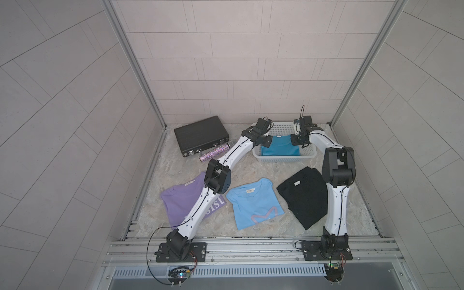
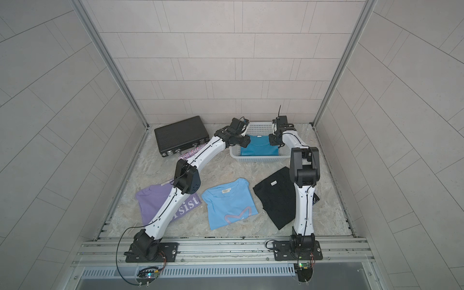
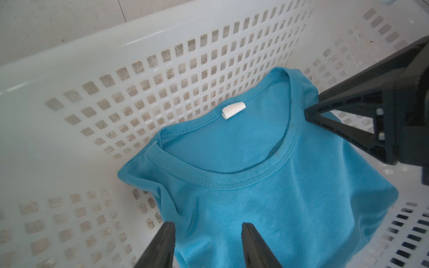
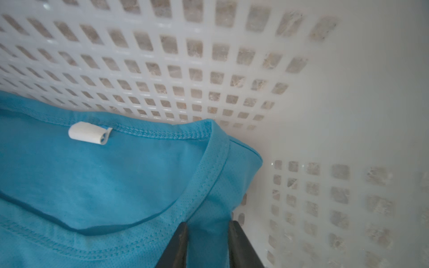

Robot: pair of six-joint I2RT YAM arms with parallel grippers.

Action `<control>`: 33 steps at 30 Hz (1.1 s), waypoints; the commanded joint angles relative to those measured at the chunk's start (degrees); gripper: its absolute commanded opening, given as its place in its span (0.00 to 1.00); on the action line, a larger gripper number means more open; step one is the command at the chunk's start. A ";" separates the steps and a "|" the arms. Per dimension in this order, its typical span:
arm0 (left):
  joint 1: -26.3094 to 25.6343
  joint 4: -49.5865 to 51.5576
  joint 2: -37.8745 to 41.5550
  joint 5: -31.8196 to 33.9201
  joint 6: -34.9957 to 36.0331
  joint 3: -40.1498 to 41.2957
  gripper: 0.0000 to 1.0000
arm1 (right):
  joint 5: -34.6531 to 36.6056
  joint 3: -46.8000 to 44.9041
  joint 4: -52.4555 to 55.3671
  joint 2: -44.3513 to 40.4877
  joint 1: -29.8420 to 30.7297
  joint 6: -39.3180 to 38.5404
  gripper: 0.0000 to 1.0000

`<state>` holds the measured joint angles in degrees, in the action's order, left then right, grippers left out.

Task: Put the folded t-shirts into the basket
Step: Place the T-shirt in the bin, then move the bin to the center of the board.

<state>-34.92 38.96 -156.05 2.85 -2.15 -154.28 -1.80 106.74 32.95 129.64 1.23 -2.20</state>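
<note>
The white basket (image 1: pixel 283 158) (image 2: pixel 258 158) stands at the back of the table, and a folded teal t-shirt (image 1: pixel 280 148) (image 2: pixel 259 148) lies inside it. My left gripper (image 1: pixel 268 141) (image 3: pixel 207 226) is low over the shirt's left side. Its jaws stand apart above the flat fabric (image 3: pixel 255 197). My right gripper (image 1: pixel 298 142) (image 4: pixel 209 224) is at the shirt's right shoulder, jaws apart with a fold of teal cloth (image 4: pixel 104 176) between them. On the table in front lie the lilac shirt (image 1: pixel 180 200), the light blue shirt (image 1: pixel 253 203) and the black shirt (image 1: pixel 303 195).
A black ribbed briefcase (image 1: pixel 200 135) sits at the back left, and a glittery tube (image 1: pixel 213 153) lies in front of it. My left arm crosses over the lilac shirt. My right arm crosses over the right part of the black shirt. Tiled walls close in three sides.
</note>
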 commanded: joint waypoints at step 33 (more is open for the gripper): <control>3.75 1.71 48.86 1.14 12.45 55.30 0.59 | -11.06 -1.18 11.86 -7.47 -10.53 -6.61 0.63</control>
<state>-32.23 40.36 -109.03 3.53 9.52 -100.86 -10.22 103.79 42.89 122.04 -9.47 -8.64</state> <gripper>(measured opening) 0.590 0.631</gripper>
